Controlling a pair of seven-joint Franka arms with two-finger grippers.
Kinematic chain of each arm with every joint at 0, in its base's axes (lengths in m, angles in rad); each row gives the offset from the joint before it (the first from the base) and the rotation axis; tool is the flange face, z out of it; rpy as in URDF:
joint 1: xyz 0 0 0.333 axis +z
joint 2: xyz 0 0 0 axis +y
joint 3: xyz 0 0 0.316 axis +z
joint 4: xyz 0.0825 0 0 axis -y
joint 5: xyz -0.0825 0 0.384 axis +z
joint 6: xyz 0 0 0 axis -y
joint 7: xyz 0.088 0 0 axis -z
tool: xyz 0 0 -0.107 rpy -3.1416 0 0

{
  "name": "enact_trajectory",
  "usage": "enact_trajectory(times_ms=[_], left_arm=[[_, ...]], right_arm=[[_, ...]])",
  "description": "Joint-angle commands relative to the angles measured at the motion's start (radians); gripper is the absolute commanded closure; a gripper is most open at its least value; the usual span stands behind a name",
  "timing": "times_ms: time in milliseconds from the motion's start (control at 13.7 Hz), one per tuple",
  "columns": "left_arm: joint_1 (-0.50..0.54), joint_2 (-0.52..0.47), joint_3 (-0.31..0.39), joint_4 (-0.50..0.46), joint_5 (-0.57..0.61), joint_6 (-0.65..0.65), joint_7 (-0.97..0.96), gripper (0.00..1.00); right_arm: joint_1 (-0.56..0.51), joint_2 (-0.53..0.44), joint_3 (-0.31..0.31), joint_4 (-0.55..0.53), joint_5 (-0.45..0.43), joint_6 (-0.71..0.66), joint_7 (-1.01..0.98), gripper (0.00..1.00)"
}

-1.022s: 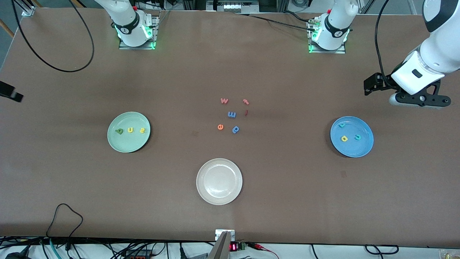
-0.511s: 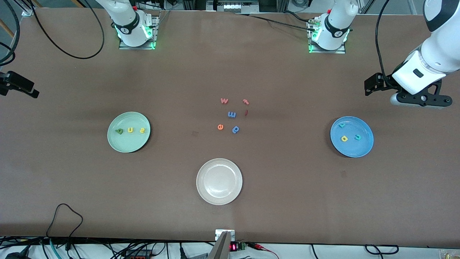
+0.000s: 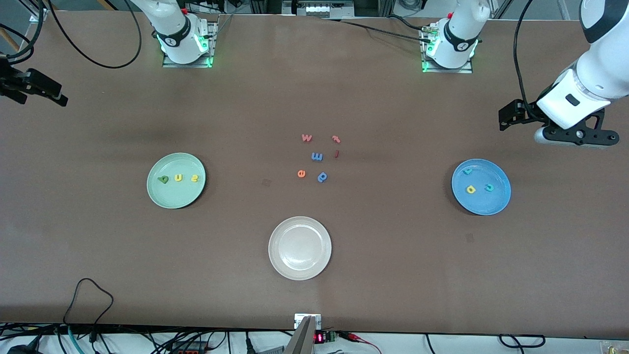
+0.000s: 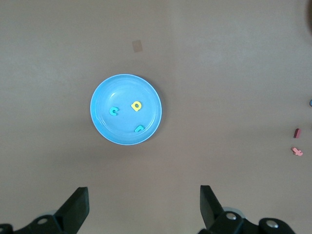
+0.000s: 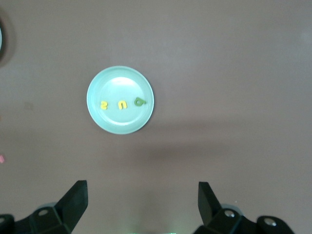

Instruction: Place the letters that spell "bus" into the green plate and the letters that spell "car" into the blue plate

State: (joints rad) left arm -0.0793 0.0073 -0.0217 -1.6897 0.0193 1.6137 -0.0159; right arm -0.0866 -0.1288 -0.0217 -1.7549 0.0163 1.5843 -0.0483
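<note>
Vs earlier frames: right gripper (image 3: 34,88) has crept in from the front view's left edge & climbed toward the upper left corner; only its dark tip shows. Left gripper (image 3: 572,135) hasn't moved, still at the right edge. Letters & plates unchanged.

Pose: both arms pulled back & up over bare table (image 3: 314,295) near their own ends, cams looking down. Left gripper (image 4: 144,207) jaws wide, nothing between; right gripper (image 5: 141,204) jaws wide too, empty.

Green plate (image 3: 176,180) sits mid-left of front view w/ dark green b (image 3: 162,179), yellow u (image 3: 178,178), yellow s (image 3: 194,178) in a row on it. Same seen in right wrist view: plate (image 5: 120,100), b (image 5: 139,102), u (image 5: 121,105), s (image 5: 104,105).

Blue plate (image 3: 481,187) mid-right, holds teal r (image 3: 468,171), yellow a (image 3: 471,189), teal c (image 3: 488,187); left wrist view: plate (image 4: 126,108), c (image 4: 113,111), a (image 4: 136,105), r (image 4: 139,128).

Center of frame: 6 leftover letters (image 3: 317,157) loose on table. White plate (image 3: 300,248) lower center.
</note>
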Motion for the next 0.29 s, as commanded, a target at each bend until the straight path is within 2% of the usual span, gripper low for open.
enact_trajectory(times_ms=[0,219], left_arm=[[0.004,-0.003,-0.003,0.021,-0.006,-0.014,0.005,0.00],[0.004,-0.001,0.000,0.021,-0.007,-0.017,0.005,0.00]], right_arm=[[0.004,-0.028,0.005,-0.020,-0.018,-0.018,-0.012,0.00],[0.004,-0.026,0.005,-0.018,-0.018,-0.012,0.004,0.00]])
